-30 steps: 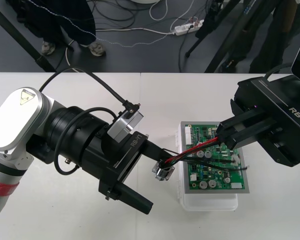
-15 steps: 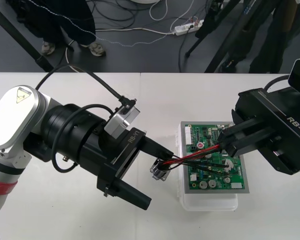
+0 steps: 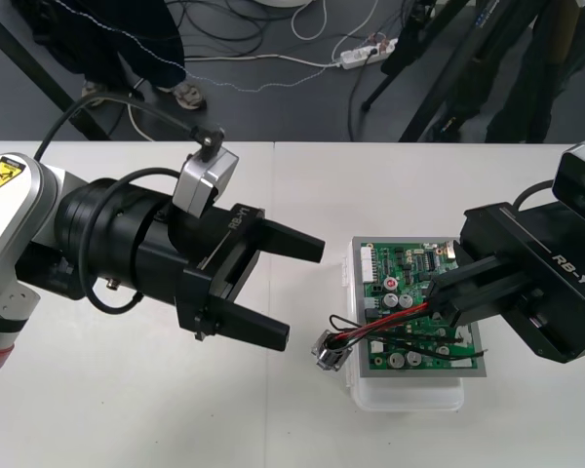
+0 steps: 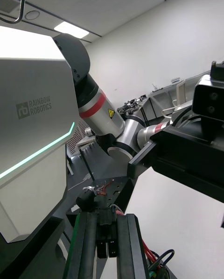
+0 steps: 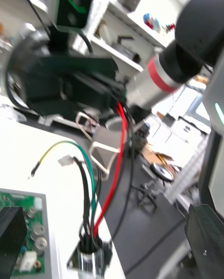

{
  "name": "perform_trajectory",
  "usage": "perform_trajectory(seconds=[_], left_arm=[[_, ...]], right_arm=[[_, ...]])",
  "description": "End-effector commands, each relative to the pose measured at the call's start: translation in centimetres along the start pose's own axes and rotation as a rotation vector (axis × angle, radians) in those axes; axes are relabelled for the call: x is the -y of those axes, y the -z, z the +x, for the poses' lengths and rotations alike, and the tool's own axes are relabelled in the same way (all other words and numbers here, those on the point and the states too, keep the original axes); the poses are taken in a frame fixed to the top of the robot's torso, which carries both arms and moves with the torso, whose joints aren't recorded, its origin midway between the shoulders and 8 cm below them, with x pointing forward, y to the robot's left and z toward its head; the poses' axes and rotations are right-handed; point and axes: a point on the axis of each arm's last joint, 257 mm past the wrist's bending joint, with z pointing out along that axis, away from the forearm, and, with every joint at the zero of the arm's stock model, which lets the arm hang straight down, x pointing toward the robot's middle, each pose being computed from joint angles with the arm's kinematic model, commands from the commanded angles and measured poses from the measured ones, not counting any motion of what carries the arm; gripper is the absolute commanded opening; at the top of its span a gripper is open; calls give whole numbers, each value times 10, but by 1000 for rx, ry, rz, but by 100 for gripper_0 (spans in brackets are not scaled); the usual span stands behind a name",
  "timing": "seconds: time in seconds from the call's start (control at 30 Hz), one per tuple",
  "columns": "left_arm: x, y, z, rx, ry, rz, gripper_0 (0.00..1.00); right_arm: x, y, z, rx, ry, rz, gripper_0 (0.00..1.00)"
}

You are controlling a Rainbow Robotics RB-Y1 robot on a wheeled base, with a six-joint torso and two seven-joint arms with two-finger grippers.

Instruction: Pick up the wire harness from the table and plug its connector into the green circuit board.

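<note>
The green circuit board [image 3: 409,336] sits on its white base [image 3: 409,395] at the table's right. My right gripper [image 3: 437,300] hangs over the board, shut on the harness wires; the plug is hidden between its fingers. Red and black wires [image 3: 380,327] run left from it to the metal socket [image 3: 331,351], which hangs in the air by the board's left edge. My left gripper [image 3: 304,294] stands open just left of the socket, apart from it. In the left wrist view the socket [image 5: 88,260] sits between my open fingers [image 5: 205,241], and the red wire [image 5: 114,167] rises to the right gripper [image 5: 70,87].
The white table [image 3: 127,409] stretches left of and in front of the board. My left arm's thick black wrist [image 3: 127,253] lies low over the table's left half. Dark floor with cables [image 3: 273,58] runs past the far edge.
My left gripper has drawn back to the left. The socket has shifted slightly right and nearer. My right gripper has shifted slightly nearer, still holding the wires.
</note>
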Motion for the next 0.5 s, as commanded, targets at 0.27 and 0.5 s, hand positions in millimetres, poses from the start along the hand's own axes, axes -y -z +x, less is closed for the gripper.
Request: perform_trajectory(seconds=[0.27, 0.5], left_arm=[[-28, 10, -37, 148, -105, -152, 100], [-33, 10, -36, 221, -83, -188, 100]], right_arm=[[28, -15, 7, 23, 37, 105, 0], [54, -17, -5, 72, 67, 205, 0]])
